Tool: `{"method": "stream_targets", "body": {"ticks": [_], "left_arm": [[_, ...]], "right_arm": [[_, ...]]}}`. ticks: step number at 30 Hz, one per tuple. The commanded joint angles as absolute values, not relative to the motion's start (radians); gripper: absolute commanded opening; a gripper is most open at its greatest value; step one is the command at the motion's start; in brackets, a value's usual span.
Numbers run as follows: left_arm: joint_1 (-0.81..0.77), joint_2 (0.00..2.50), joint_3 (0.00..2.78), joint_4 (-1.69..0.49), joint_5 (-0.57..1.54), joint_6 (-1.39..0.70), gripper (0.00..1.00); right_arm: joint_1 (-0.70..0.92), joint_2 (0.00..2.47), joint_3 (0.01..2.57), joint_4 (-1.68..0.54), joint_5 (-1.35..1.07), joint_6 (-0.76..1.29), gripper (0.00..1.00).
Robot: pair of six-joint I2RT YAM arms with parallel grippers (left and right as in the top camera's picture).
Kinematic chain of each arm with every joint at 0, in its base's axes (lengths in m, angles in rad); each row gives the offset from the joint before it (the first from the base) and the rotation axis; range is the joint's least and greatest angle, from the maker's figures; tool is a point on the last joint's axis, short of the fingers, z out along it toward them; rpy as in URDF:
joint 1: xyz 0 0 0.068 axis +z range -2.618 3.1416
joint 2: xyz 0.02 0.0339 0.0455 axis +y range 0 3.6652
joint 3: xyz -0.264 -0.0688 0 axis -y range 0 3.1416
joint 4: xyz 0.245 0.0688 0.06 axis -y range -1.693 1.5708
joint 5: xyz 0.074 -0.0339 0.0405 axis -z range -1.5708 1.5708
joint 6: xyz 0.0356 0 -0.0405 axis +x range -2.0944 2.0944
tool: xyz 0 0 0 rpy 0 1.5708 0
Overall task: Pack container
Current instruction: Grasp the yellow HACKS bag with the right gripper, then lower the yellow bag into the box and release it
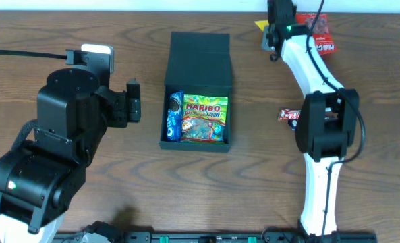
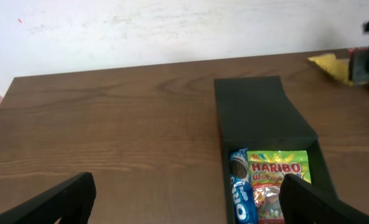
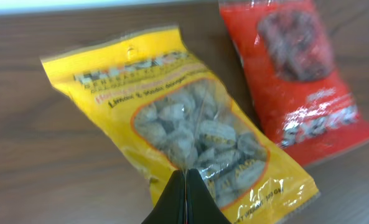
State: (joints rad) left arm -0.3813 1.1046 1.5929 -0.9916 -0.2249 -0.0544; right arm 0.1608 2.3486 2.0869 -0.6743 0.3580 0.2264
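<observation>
The matte black container (image 1: 198,40) lies at the table's middle with its flap lid open toward the back; it also shows in the left wrist view (image 2: 259,112). Inside are a Haribo bag (image 1: 205,118) and a blue Oreo packet (image 1: 175,116). My right gripper (image 3: 185,171) is at the far right back (image 1: 275,34), shut and pinching the film of a yellow snack packet (image 3: 172,118). My left gripper (image 2: 184,211) is open and empty, left of the container (image 1: 133,101).
A red snack packet (image 3: 296,74) lies right beside the yellow one, near the table's back edge (image 1: 323,34). A small red and white packet (image 1: 289,115) lies by the right arm's middle joint. A wall runs behind the table.
</observation>
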Motion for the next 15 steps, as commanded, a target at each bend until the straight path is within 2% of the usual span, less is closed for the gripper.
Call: {"method": "stream_targets", "body": {"ticks": [1,9,15], "left_arm": [[-0.380,1.105,1.605,-0.999,-0.244,-0.047,0.95],[-0.380,1.086,1.606,-1.032,-0.242,-0.040,0.95],[-0.380,1.075,1.606,-1.036,-0.243,-0.028,0.95]], "right_arm": [[0.235,2.158,2.145,-0.732,0.366,0.231,0.01],[0.403,1.889,2.145,-1.021,0.396,0.204,0.01],[0.422,1.704,2.067,-1.139,0.389,0.289,0.01]]}}
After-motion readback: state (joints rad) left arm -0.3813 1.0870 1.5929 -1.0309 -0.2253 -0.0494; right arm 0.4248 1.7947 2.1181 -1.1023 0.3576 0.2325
